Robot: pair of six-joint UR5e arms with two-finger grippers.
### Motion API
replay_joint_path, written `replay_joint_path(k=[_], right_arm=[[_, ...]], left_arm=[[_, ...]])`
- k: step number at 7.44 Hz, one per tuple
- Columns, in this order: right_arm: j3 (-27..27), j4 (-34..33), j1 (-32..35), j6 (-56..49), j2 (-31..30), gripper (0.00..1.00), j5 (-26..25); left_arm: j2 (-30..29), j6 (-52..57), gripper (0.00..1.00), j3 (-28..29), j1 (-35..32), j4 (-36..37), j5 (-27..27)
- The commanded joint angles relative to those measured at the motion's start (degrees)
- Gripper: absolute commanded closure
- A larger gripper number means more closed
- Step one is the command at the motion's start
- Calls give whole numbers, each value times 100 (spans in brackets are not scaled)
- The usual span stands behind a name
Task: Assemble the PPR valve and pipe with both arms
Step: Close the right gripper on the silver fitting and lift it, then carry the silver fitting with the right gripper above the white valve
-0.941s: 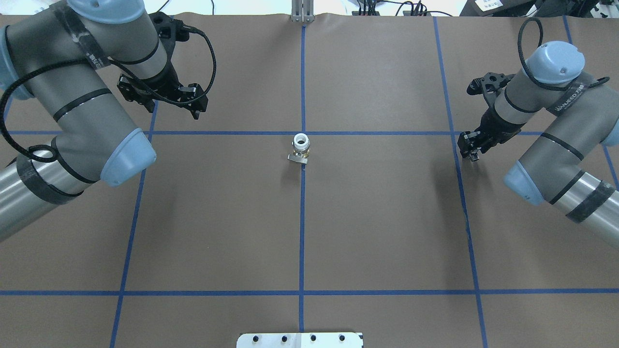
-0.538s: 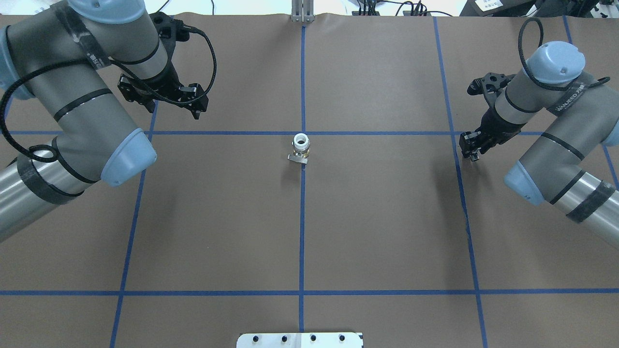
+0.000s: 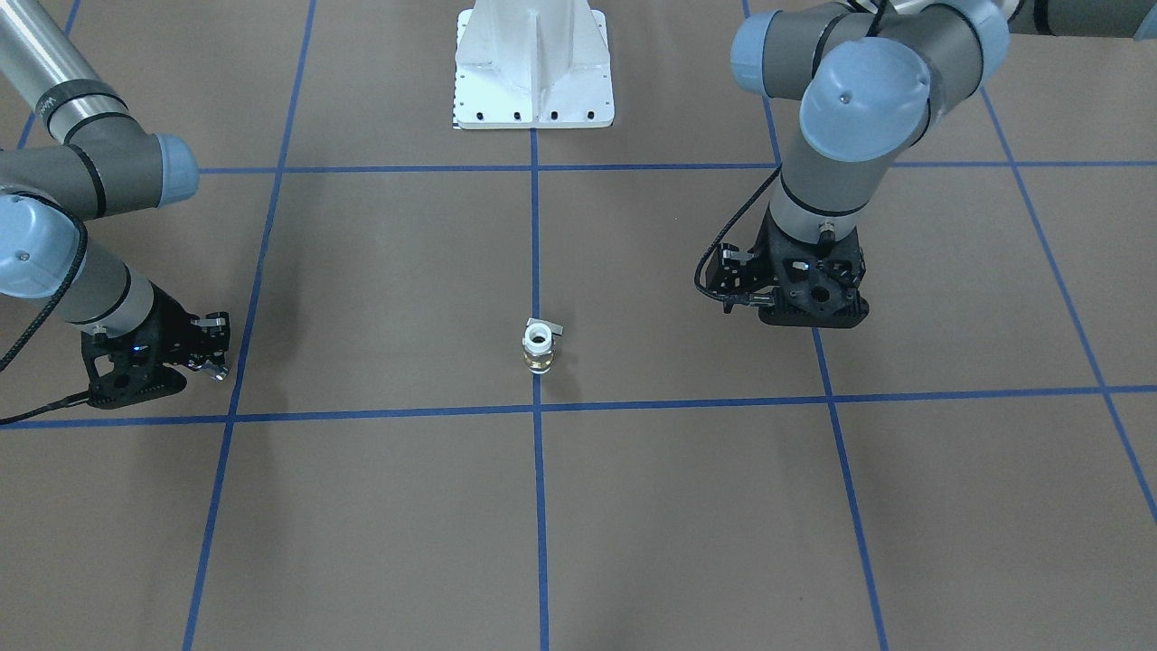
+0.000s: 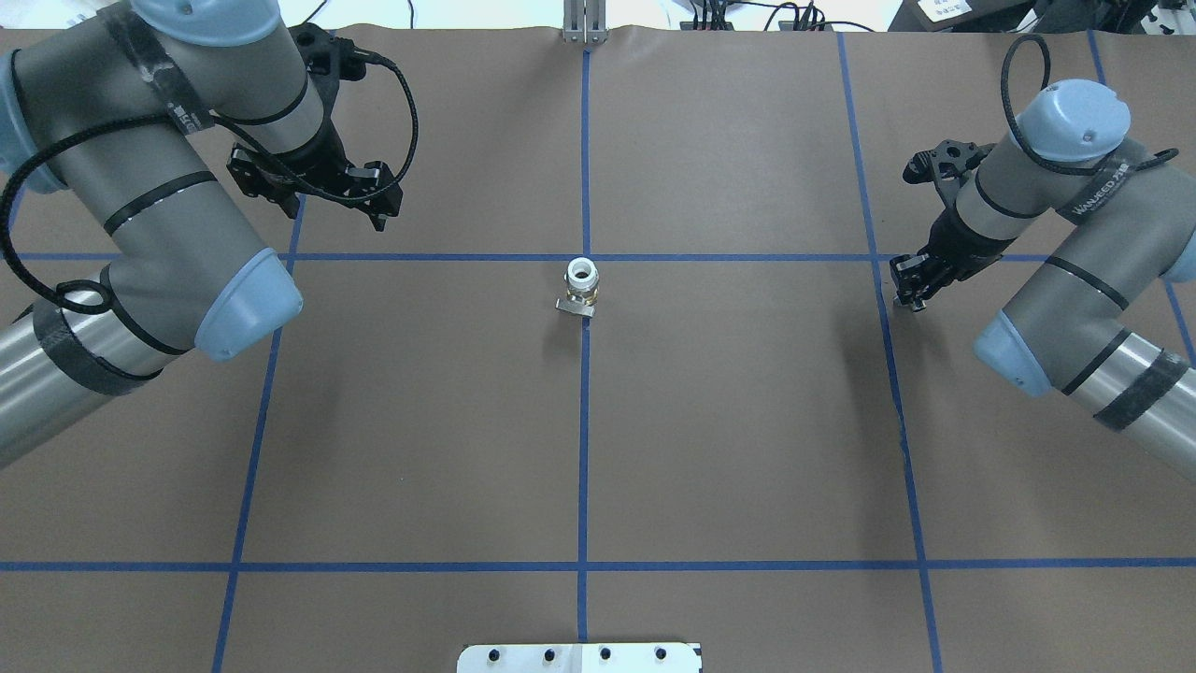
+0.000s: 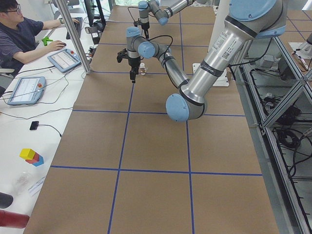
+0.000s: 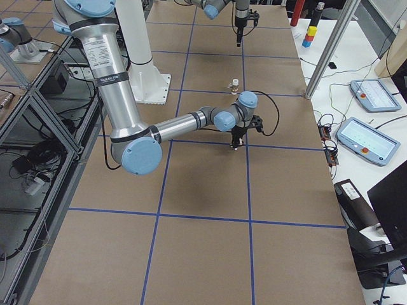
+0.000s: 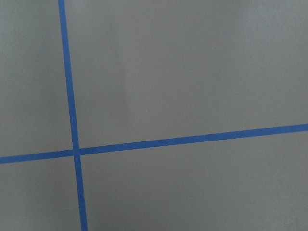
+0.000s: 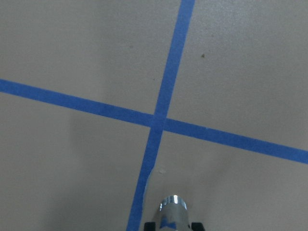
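- Now, our right gripper (image 4: 911,299) is clamped on the pipe (image 8: 172,211). In its wrist view the chrome piece sticks out between two black fingertips (image 8: 149,225), pointing down at the table (image 4: 747,421).
- Just ahead of the pipe's tip, two lines of blue tape (image 8: 159,120) cross. The right gripper hangs low beside that crossing, and we cannot tell whether the pipe touches the paper.
- Well apart from the right gripper, off toward the left one, the valve (image 4: 581,285) stands upright on the centre tape line. Its white ring faces up, with the brass band below and the grey lever (image 4: 571,306) jutting out at its foot.
- We see the valve lying roughly between the two grippers, touched by neither.
- Our left gripper (image 4: 377,215) points down at bare paper, with the valve well off to its side.
- Its wrist view takes in only paper and a tape crossing. Still, the gripper is wide open.
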Motion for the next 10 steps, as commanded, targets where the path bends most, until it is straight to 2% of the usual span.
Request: replay_joint_path(k=[1, 2, 4, 5, 7, 8, 10], right_arm=[[127, -64, 331, -1, 36, 100, 213], [180, -195, 524, -1, 149, 100, 380], [320, -1464, 666, 77, 972, 100, 408], [312, -1784, 667, 444, 1412, 100, 417], [173, -1787, 353, 2119, 2246, 100, 399], [-11, -1796, 115, 2648, 2669, 100, 356], [-634, -1805, -402, 3353, 3565, 100, 59]], left_arm=[[10, 7, 0, 0, -4, 0, 0], [10, 7, 0, -9, -4, 0, 0], [158, 94, 0, -87, -13, -70, -9], [238, 399, 0, -183, -74, -88, -9], [562, 752, 0, -369, -249, -192, -9], [703, 945, 0, -369, -285, -228, -9], [1142, 956, 0, -343, -294, -875, -17]])
